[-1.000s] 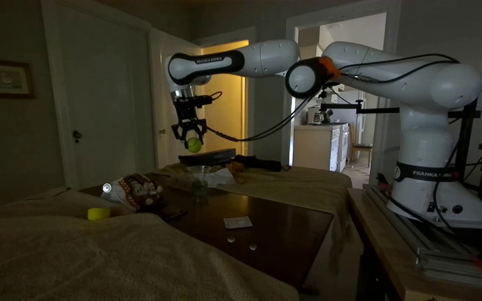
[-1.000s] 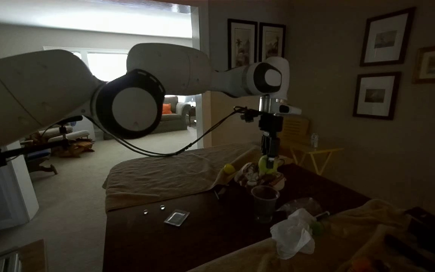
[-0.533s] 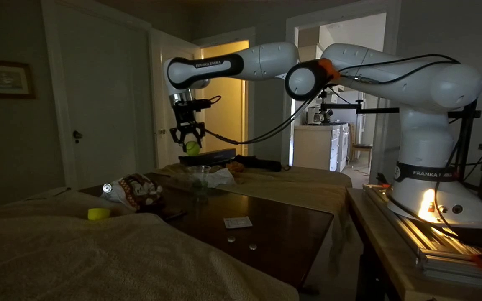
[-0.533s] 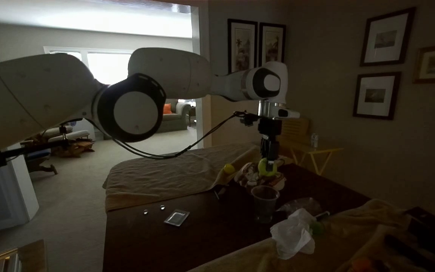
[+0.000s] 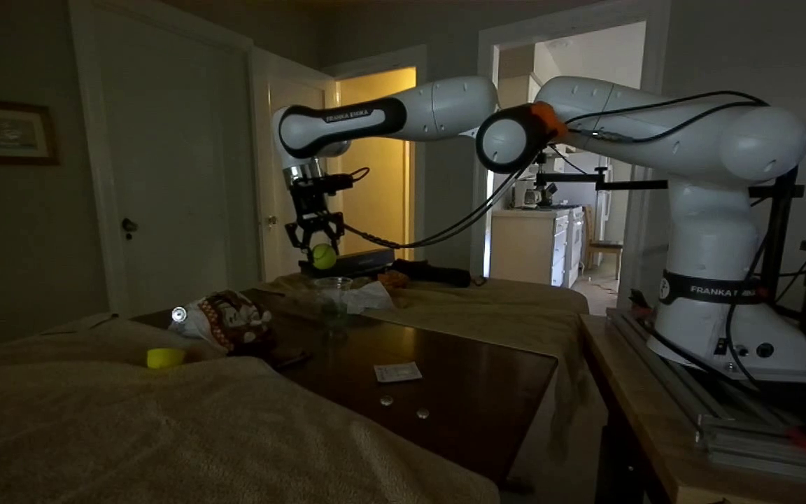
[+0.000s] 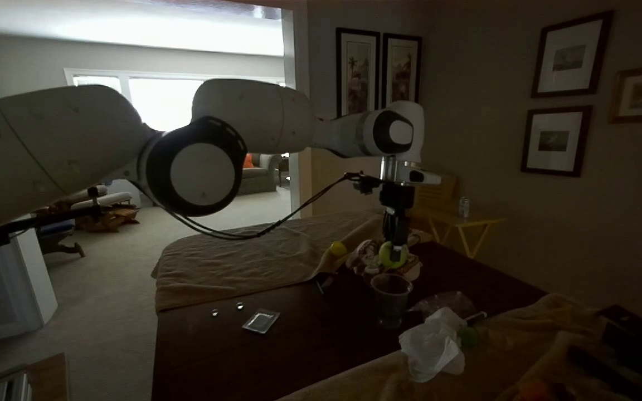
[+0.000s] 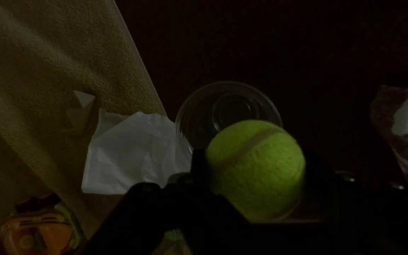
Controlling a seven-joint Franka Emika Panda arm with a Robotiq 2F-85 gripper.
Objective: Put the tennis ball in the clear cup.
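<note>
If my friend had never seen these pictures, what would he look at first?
Probably the bright tennis ball, held by the gripper above the table and covering part of the clear cup in the wrist view. Next, the big white robot arm, stretched across both exterior views. Then maybe the glowing yellow doorway behind the arm in an exterior view.
</note>
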